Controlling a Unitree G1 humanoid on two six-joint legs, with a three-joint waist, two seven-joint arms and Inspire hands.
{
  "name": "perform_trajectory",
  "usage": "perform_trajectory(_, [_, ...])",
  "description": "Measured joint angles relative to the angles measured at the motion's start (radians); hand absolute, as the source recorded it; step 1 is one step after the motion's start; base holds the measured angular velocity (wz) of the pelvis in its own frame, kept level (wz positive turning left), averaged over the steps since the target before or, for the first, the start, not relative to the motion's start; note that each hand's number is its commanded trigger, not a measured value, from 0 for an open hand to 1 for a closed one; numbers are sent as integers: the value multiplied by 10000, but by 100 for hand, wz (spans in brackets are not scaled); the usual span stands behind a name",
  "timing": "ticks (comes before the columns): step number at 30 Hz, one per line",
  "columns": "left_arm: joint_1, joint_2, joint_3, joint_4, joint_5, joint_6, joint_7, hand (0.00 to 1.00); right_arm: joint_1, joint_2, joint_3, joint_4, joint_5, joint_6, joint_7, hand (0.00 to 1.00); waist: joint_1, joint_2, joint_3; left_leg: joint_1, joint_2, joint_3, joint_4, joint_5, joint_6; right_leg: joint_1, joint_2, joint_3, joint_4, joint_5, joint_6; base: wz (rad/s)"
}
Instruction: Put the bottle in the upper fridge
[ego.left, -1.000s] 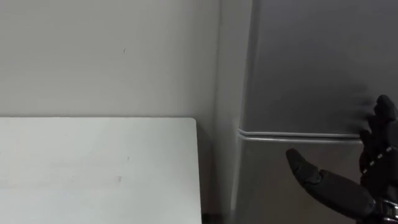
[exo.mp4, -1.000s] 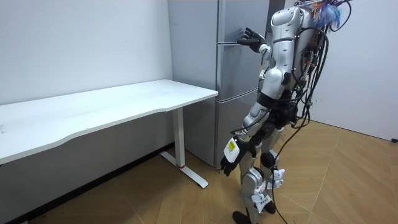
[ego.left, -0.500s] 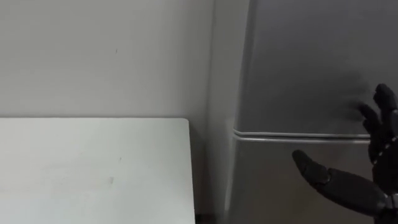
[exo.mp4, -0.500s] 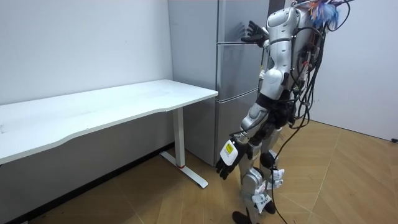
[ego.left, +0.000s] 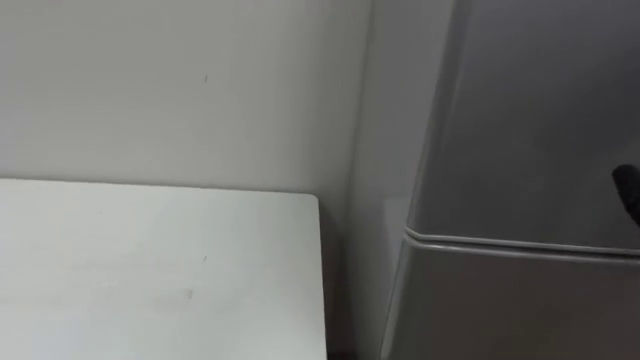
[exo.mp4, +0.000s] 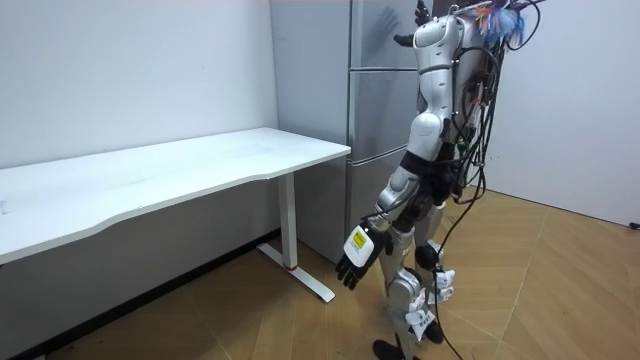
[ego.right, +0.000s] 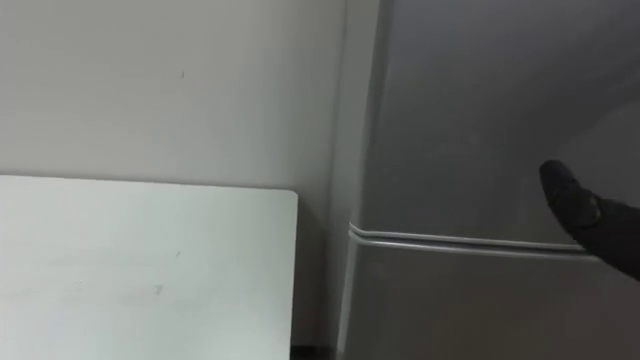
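Two open hands: right hand (ego.right: 595, 228) raised, fingers spread, just before the shut upper fridge door (ego.right: 480, 120); left hand (exo.mp4: 355, 262) hanging low, fingers relaxed; white surface (ego.left: 150, 270) leftward.

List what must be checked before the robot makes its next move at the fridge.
1. Stance at the fridge: ok, the robot stands close before it.
2. The upper door open: not ok, it is shut.
3. Reach of the right hand: ok, raised before the upper door.
4. Hold on that door: not ok, the right hand's fingers are straight, thumb out.
5. A bottle in hand: not ok; the left hand hangs open and bare by the thigh.
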Motion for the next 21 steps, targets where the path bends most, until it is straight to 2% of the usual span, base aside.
perform_trajectory(1, [56,-1,117,-93,-1,14,24,0,38,-1,-240,68,-4,-1,-140,0,-80,-10,39,20,1,4,-12,0,0,1,5,8,-22,-18,-3,0])
perform_trajectory(2, [80,-1,142,-136,2,15,39,0,74,0,-349,100,-4,-1,-221,0,-98,-80,8,29,1,10,-23,-1,-1,9,5,10,-26,-31,-2,0])
perform_trajectory(3, [110,0,154,-157,4,16,103,0,176,0,-523,199,-8,-4,-405,0,-99,-82,28,36,4,74,-26,-2,-3,33,5,14,-55,-42,3,0])
perform_trajectory(5, [168,-2,154,-155,1,26,145,0,269,0,-583,431,-4,5,-716,0,-128,-136,-5,46,17,251,-27,-2,-2,59,11,40,-110,-41,3,0])
perform_trajectory(11, [171,-10,150,-154,-46,184,326,0,722,4,-631,1314,219,42,-1090,0,-278,-119,-12,52,11,250,-23,-4,-4,133,11,2,-191,-41,9,5])
perform_trajectory(14, [180,-62,150,-168,-10,374,338,0,976,8,-799,1711,518,149,-1133,0,-306,-13,-9,37,7,249,-36,-6,-3,112,11,15,-201,-50,20,0])
perform_trajectory(16, [204,-126,142,-167,-28,513,409,0,1062,11,-965,1970,834,278,-1213,0,-345,78,-42,51,4,250,-49,-8,1,109,7,35,-192,-54,25,0])
perform_trajectory(21, [278,-170,86,-585,-14,590,807,0,1259,194,-966,2465,1646,375,-1505,0,-410,274,-43,96,14,269,-35,-8,0,144,13,46,-209,-52,23,0])
